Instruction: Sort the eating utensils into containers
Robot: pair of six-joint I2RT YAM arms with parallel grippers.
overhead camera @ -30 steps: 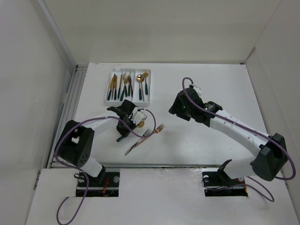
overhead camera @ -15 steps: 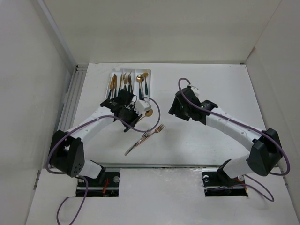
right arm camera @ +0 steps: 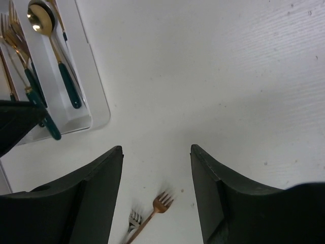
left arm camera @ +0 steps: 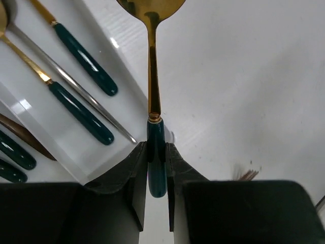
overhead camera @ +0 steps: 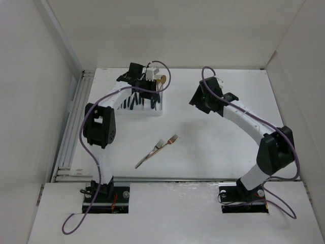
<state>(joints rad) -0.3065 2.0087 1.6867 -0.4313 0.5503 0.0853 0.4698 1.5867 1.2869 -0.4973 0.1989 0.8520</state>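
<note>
1. Left gripper: the jaws are clamped on the dark green handle of a gold spoon. The handle end protrudes behind the fingers.
2. Gold spoon: it is held above the near right corner of the tray. In the left wrist view, the handle joint sits over the tray's right wall. The bowl projects past that wall, over the table.
3. Tray: it is white, with long parallel compartments. The right compartment holds green-handled spoons and one silver spoon. In the top view, the left arm hides much of the other compartments.
4. Right gripper: the jaws stand wide apart and grip nothing. It hangs over bare table, to the right of the tray.
5. Copper fork and second fork: they lie side by side near the table's middle. Both are well apart from the tray, with tines pointing to the far right.
</note>
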